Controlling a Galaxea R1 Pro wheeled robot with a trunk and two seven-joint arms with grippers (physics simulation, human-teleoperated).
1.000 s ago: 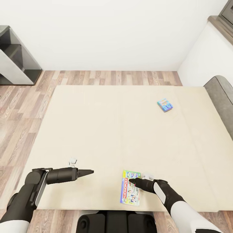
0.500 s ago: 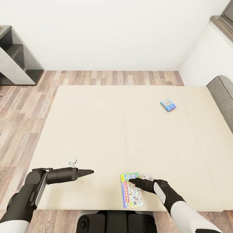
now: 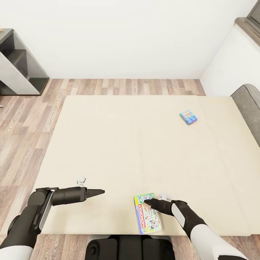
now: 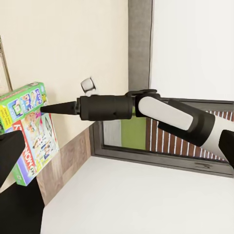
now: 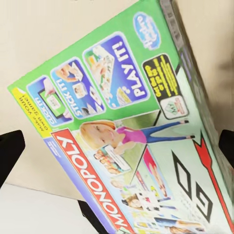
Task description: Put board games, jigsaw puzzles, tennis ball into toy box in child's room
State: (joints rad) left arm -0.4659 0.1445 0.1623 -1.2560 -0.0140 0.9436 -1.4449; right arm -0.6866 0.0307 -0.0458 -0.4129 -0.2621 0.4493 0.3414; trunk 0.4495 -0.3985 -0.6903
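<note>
The broad cream-coloured bed point(image 3: 144, 151) spreads across the wood-plank floor point(image 3: 25, 130), and both board games lie flat on it, well apart. The larger, a flat green Monopoly board-game box point(image 3: 147, 213) with a red title band, lies at the near edge, right of centre; the small blue board-game box point(image 3: 188, 117) sits far off toward the right side. The right gripper point(image 3: 147, 203) hovers over the Monopoly box's far end with its dark fingertips point(image 5: 9, 151) spread wide at either side of the lid in the right wrist view, holding nothing. To take it well, I judge the jaws should straddle the box's narrow width squarely, come down until the fingers pass its side walls, then close; a skewed approach risks pushing the box off the near edge. The left gripper point(image 3: 98, 191) hangs above bare bed at near left, spread wide open and empty.
</note>
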